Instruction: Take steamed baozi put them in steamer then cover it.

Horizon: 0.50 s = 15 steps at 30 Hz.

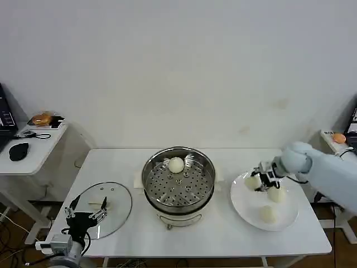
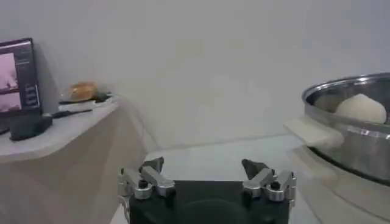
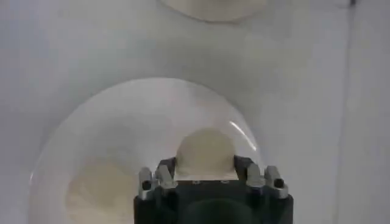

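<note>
The steamer [image 1: 178, 181] stands mid-table with one steamed baozi [image 1: 176, 164] on its perforated tray; the left wrist view also catches the steamer [image 2: 359, 146] and that baozi [image 2: 361, 109]. Three more baozi are at the white plate [image 1: 245, 209]. My right gripper [image 1: 256, 182] is shut on the far-left one [image 1: 252, 181], which sits between the fingers [image 3: 245, 167] as the baozi [image 3: 205, 152]. Two others [image 1: 276, 195] [image 1: 268, 214] lie loose on the plate. The glass cover [image 1: 114, 198] lies flat at the table's front left. My left gripper [image 1: 85, 215] [image 2: 204, 165] hovers open over its near edge.
A side table [image 1: 33, 159] on the left carries an orange item [image 1: 42, 118] and a black mouse [image 1: 18, 151]. Another orange item [image 1: 338, 137] sits on a stand at the right. Bare tabletop lies between plate and steamer.
</note>
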Available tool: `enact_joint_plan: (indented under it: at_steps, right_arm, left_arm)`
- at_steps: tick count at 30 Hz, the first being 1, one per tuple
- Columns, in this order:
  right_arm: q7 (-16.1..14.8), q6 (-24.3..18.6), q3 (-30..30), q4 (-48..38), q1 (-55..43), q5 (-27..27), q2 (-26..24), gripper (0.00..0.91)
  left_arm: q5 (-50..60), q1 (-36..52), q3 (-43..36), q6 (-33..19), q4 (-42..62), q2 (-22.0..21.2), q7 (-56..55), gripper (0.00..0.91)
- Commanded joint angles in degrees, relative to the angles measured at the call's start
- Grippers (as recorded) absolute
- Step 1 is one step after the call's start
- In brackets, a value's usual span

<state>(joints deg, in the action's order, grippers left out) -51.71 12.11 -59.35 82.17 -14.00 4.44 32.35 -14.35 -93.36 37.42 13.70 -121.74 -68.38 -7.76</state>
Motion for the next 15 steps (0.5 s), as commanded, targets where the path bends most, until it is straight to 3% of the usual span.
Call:
enact_joint_plan:
  at_steps: [1,7,15]
  right_arm:
    - [0.1,1.5,-6.1,5.3,-12.0,6.2,-1.5,0.665]
    - [2.1,4.7,-13.8,7.8,-23.3,13.3,5.0,0.665]
    - [5.9,11.2,-16.3,8.6,-27.2,25.1,16.3,0.665]
  left_arm:
    - [0.1,0.1,-0.2,0.0,0.0,0.0,0.0,0.907]
    - [0.2,0.6,-0.2,0.1,0.1,0.2,-0.1,0.907]
    - [0.2,1.6,-0.1,0.0,1.5,0.6,0.0,0.907]
